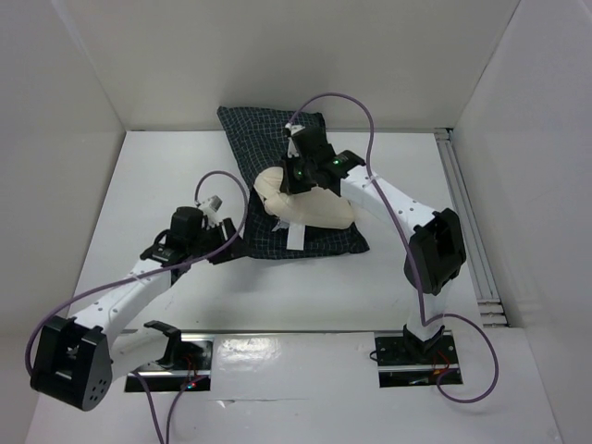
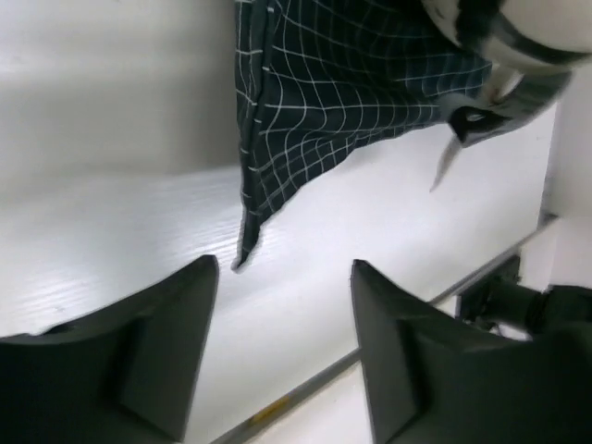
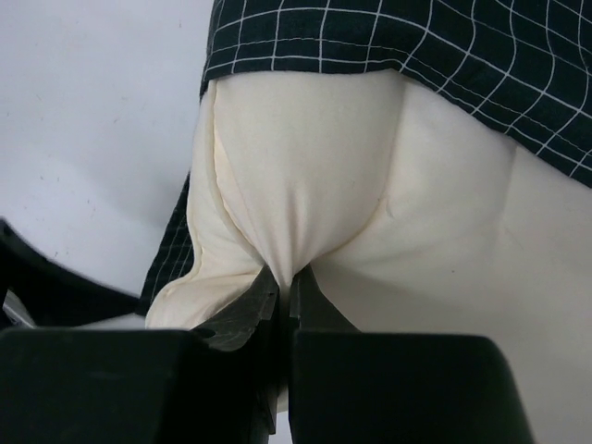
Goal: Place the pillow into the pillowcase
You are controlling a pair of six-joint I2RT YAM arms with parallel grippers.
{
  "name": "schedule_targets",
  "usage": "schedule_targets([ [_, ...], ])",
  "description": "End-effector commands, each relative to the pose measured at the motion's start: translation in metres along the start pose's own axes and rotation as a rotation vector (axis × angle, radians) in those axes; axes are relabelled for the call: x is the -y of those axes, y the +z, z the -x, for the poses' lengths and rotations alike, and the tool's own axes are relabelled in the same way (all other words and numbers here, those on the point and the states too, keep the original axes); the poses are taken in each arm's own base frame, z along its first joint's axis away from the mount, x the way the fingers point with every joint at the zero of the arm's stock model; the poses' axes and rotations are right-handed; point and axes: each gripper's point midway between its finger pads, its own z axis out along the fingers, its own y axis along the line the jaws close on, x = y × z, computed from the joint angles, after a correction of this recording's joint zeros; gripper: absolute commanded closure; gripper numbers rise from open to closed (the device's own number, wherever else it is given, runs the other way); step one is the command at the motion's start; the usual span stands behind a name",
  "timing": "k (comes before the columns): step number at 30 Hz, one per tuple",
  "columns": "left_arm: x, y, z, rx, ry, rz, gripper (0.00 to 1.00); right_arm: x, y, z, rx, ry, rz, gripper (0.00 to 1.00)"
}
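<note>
Closest in, my right gripper is clamped on a soft pucker of the pillow, whose far end sits under the pillowcase hem. It seems light and squashy, so I'd grip deep. My left gripper hangs open near a pillowcase corner.

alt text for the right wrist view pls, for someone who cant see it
The right gripper, black and two-fingered, is shut on a pinched fold of the soft cream-white pillow. The pillow's far end is covered by the hem of the thin dark navy pillowcase with a fine light grid check. White table shows at upper left.
</note>
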Motion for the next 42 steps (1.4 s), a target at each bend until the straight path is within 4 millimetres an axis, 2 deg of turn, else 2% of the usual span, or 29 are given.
schedule_targets([
  [1,-0.006,-0.005,0.024,0.042,0.000,0.117,0.24,-0.015,-0.038,0.071,0.228,-0.001,0.047,1.00],
  [3,-0.015,-0.004,0.042,0.110,0.030,0.183,0.10,-0.016,-0.042,0.073,0.236,-0.002,0.050,1.00],
  [5,-0.015,0.004,0.058,0.157,0.040,0.190,0.09,-0.018,-0.047,0.076,0.246,0.006,0.055,1.00],
  [6,-0.022,0.013,0.059,0.141,0.053,0.215,0.07,-0.020,-0.047,0.075,0.243,0.005,0.063,1.00],
  [8,-0.022,0.026,0.072,0.175,0.072,0.206,0.03,-0.020,-0.047,0.075,0.243,0.005,0.063,1.00],
  [9,-0.033,0.041,0.070,0.144,0.077,0.227,0.03,-0.020,-0.047,0.075,0.243,0.005,0.063,1.00],
  [12,-0.050,0.061,0.075,0.136,0.083,0.299,0.02,-0.021,-0.047,0.074,0.240,0.004,0.072,1.00],
  [13,-0.049,0.068,0.086,0.152,0.120,0.301,0.02,-0.021,-0.047,0.074,0.240,0.004,0.072,1.00],
  [14,-0.052,0.079,0.078,0.113,0.136,0.287,0.02,-0.019,-0.042,0.069,0.220,0.006,0.065,1.00],
  [16,-0.031,0.086,0.085,0.126,0.165,0.183,0.05,-0.019,-0.044,0.070,0.218,0.006,0.064,1.00],
  [18,-0.020,0.088,0.082,0.111,0.174,0.110,0.13,-0.017,-0.039,0.066,0.200,0.008,0.058,1.00],
  [19,-0.017,0.087,0.073,0.093,0.161,0.081,0.43,-0.016,-0.039,0.066,0.203,0.009,0.049,1.00],
  [20,0.001,0.086,0.068,0.068,0.160,-0.018,0.71,-0.016,-0.039,0.066,0.203,0.009,0.049,1.00],
  [21,0.009,0.082,0.070,0.066,0.146,-0.060,0.96,-0.013,-0.034,0.064,0.194,0.011,0.036,1.00],
  [22,0.014,0.077,0.061,0.046,0.123,-0.096,1.00,-0.011,-0.028,0.061,0.183,0.012,0.032,1.00],
  [23,0.032,0.069,0.050,0.002,0.099,-0.196,1.00,-0.012,-0.030,0.064,0.191,0.012,0.035,1.00],
  [24,0.046,0.063,0.056,0.038,0.114,-0.268,1.00,-0.009,-0.018,0.057,0.166,0.014,0.026,1.00],
  [27,0.086,0.029,0.050,0.065,0.113,-0.441,1.00,-0.012,-0.019,0.072,0.197,0.021,0.028,1.00],
  [29,0.103,0.011,0.049,0.077,0.142,-0.497,1.00,-0.015,-0.027,0.084,0.228,0.021,0.022,1.00],
  [30,0.130,-0.011,0.048,0.106,0.186,-0.575,1.00,-0.017,-0.036,0.099,0.257,0.001,0.015,1.00],
  [32,0.153,-0.032,0.053,0.141,0.223,-0.612,1.00,-0.026,-0.048,0.114,0.305,-0.025,0.004,1.00],
  [33,0.166,-0.048,0.056,0.172,0.245,-0.635,1.00,-0.033,-0.051,0.115,0.316,-0.044,0.003,1.00],
  [34,0.170,-0.055,0.057,0.181,0.252,-0.642,1.00,-0.040,-0.057,0.120,0.342,-0.049,0.007,1.00],
  [35,0.172,-0.060,0.057,0.188,0.257,-0.648,1.00,-0.045,-0.055,0.118,0.344,-0.054,0.016,1.00],
  [36,0.179,-0.068,0.052,0.173,0.253,-0.677,1.00,-0.048,-0.045,0.106,0.320,-0.062,0.014,1.00],
  [37,0.185,-0.078,0.046,0.174,0.264,-0.708,1.00,-0.048,-0.023,0.095,0.292,-0.067,0.012,1.00],
  [39,0.187,-0.084,0.032,0.135,0.245,-0.744,1.00,-0.038,0.009,0.077,0.244,-0.058,-0.017,1.00],
  [40,0.192,-0.091,0.023,0.125,0.247,-0.768,1.00,-0.030,0.037,0.061,0.193,-0.058,-0.037,1.00],
  [42,0.189,-0.094,0.011,0.108,0.230,-0.776,1.00,-0.021,0.056,0.051,0.164,-0.045,-0.069,1.00],
])
